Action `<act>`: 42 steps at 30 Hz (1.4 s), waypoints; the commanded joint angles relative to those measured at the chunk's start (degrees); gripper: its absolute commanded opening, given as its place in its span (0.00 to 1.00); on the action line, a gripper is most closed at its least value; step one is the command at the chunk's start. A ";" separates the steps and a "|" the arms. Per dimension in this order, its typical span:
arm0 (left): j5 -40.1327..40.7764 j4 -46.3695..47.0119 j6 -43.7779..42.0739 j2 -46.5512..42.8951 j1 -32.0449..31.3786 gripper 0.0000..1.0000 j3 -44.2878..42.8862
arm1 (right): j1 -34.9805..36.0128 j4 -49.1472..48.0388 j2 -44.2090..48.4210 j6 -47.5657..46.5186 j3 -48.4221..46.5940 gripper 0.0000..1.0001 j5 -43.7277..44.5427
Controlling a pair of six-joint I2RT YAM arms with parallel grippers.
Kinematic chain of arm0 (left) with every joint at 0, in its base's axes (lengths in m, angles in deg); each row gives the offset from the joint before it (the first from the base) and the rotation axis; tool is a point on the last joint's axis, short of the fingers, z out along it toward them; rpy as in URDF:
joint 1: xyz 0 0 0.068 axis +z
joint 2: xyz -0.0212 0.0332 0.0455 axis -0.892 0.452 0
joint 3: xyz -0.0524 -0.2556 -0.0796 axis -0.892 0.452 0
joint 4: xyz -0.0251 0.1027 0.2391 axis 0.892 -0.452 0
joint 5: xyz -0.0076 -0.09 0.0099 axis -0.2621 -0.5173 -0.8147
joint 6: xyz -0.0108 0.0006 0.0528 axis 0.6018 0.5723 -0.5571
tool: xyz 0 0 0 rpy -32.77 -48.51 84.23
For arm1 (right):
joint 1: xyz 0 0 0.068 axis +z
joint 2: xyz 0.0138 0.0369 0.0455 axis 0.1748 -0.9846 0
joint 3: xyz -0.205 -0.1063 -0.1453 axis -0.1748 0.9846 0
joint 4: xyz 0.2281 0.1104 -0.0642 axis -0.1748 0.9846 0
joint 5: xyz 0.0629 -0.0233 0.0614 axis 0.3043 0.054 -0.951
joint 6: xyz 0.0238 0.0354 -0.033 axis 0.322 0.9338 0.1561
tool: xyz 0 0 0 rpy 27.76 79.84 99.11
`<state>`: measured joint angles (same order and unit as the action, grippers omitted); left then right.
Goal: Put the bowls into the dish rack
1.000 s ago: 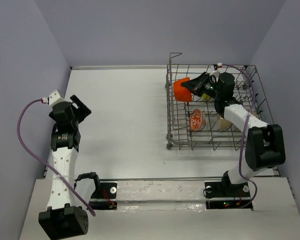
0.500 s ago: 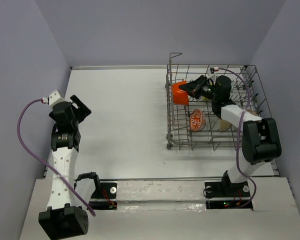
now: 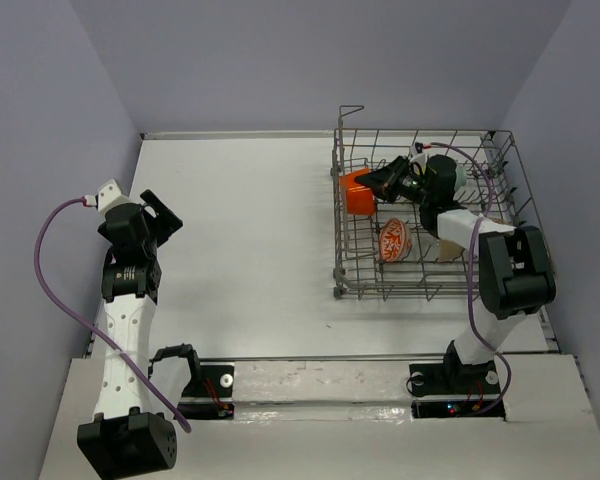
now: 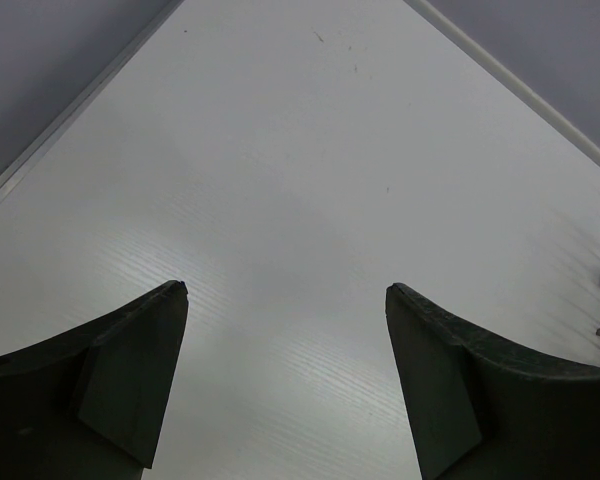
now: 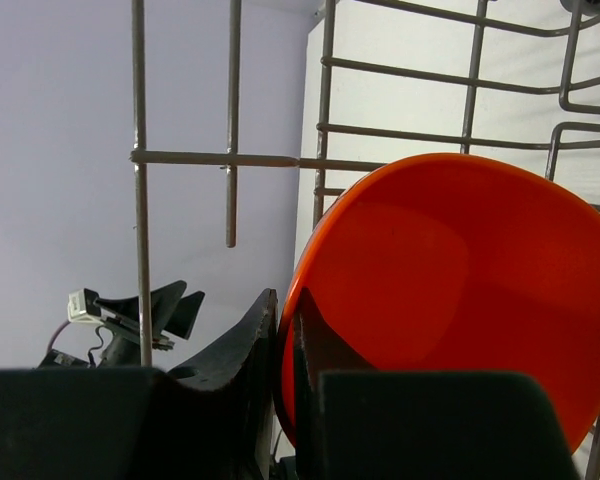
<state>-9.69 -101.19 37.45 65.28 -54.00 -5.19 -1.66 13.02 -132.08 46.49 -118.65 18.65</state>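
The left arm (image 3: 130, 300) has not moved. It stands well left of the rack (image 3: 400, 287), with the left tool (image 4: 285, 300) spread open over bare desk (image 3: 250, 230) and holding nothing. Inside the rack, toward its front left, the patterned bowl (image 3: 394, 240) stands on edge among the tines as before.

Beyond it, the orange bowl (image 3: 357, 192) has come down over the last second. It was level with the rack's top rim at the far left corner and now sits lower, inside the rack and close against the left wall. I judge it nearly seated, with only the release left to do.

The right arm (image 3: 510, 275) rises from just in front of the rack and folds over its right front corner. Its forearm reaches leftward across the rack. The right tool (image 5: 285, 330) points at the left wall, its fingers closed on the orange bowl's rim, one on each side.
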 commanded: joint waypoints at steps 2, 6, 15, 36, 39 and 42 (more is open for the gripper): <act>-0.13 2.46 -0.39 -0.70 0.45 0.89 0.76 | 0.65 -6.06 -0.90 1.09 -1.01 0.01 -1.87; -0.22 2.46 -0.31 -0.70 0.54 0.89 0.76 | 0.65 -6.76 -1.78 1.35 -1.01 0.01 -2.05; -0.22 2.46 -0.39 -0.62 0.54 0.89 0.76 | 1.18 -9.39 -3.28 3.55 -0.49 0.01 -2.75; -0.13 2.46 -0.31 -0.53 0.45 0.89 0.76 | 1.18 -12.91 -6.62 7.86 0.22 0.01 -4.60; -0.13 2.46 -0.31 -0.44 0.46 0.89 0.76 | 1.18 -12.91 -6.88 8.12 0.30 0.01 -4.51; -0.13 2.46 -0.31 -0.44 0.54 0.89 0.76 | 1.18 -12.82 -6.80 8.03 0.39 0.01 -4.34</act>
<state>-9.69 -101.19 37.45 65.28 -54.00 -5.19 -1.90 2.77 -138.48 54.03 -118.32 17.21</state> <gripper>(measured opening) 0.887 0.122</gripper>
